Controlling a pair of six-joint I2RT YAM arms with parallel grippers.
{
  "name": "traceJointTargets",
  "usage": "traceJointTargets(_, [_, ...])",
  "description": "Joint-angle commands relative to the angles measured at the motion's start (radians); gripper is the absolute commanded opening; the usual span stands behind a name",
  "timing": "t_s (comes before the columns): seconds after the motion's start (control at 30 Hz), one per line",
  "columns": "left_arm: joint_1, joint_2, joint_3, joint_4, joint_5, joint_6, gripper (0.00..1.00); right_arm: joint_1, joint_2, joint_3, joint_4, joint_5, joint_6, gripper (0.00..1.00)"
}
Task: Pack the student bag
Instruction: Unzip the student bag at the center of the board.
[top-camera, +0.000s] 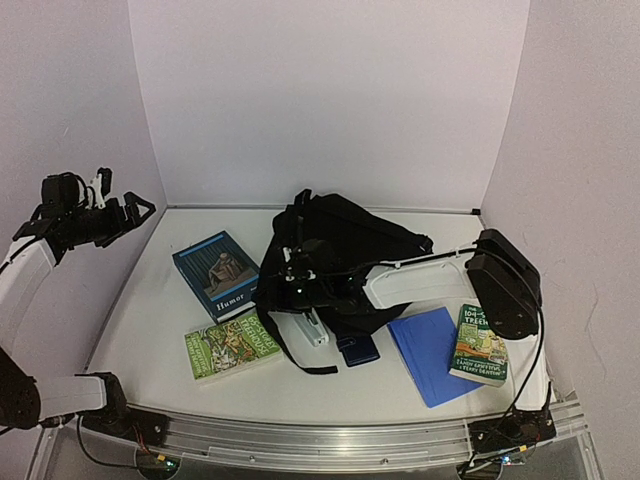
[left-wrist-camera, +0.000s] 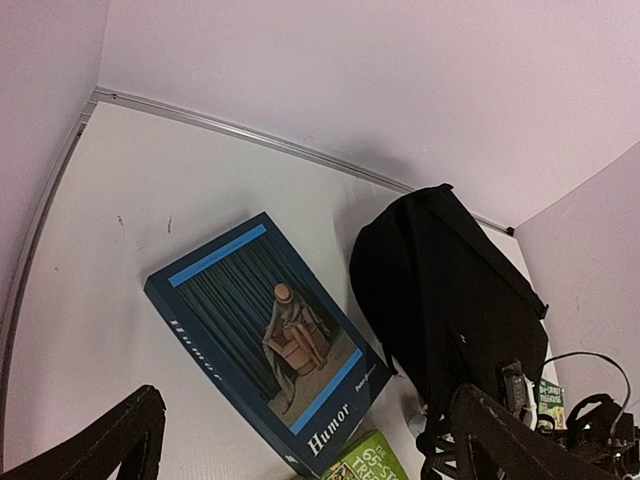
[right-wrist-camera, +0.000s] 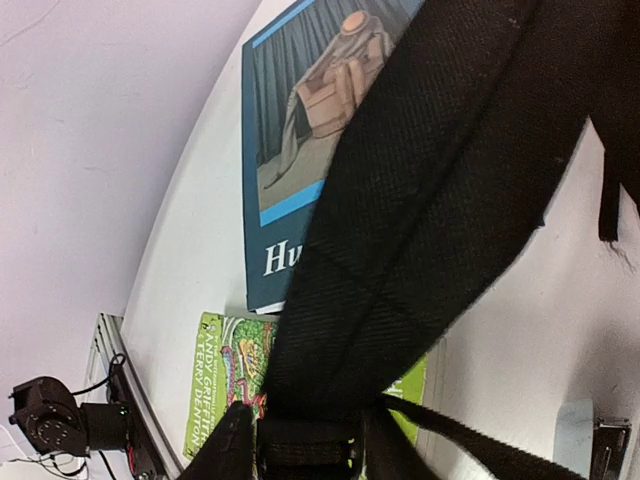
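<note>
The student bag (top-camera: 350, 235) lies partly hidden beneath the right arm (top-camera: 420, 280). Its strap (right-wrist-camera: 420, 200) fills the right gripper's (right-wrist-camera: 308, 445) gap, grip unclear. The left gripper (top-camera: 130, 210) gapes wide, empty.

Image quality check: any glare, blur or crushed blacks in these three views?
Top external: even soft light, no glare, but the student bag reads as a near-featureless black mass. Left wrist: Humor book sharp, left gripper's fingers dark silhouettes. Right wrist: bag strap crosses the frame, weave crisp.
</note>
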Motion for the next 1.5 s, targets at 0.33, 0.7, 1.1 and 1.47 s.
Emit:
traceJointTargets(0.33, [-0.329, 0.093, 0.01, 0.101, -0.118, -0.198, 1.0, 0.018, -0.403, -0.064, -0.268, 0.174, -0.125, 0.95])
traceJointTargets(0.7, [-0.662, 0.371, 0.065, 0.346, -0.268, -0.464, 1.0, -0.244, -0.412, -0.173, -0.2, 0.036, 0.008, 0.88])
traceJointTargets(1.1, [-0.671, 0.675, 0.208, 0.456, -0.189, -0.521, 1.0, -0.292, -0.235, -0.222, 0.094, -0.049, 0.336, 0.68])
traceJointTargets(1.47, [-0.672, 0.855, 0.33, 0.414, -0.134, -0.499, 1.0, -0.292, -0.167, -0.274, 0.154, 0.02, 0.518, 0.64])
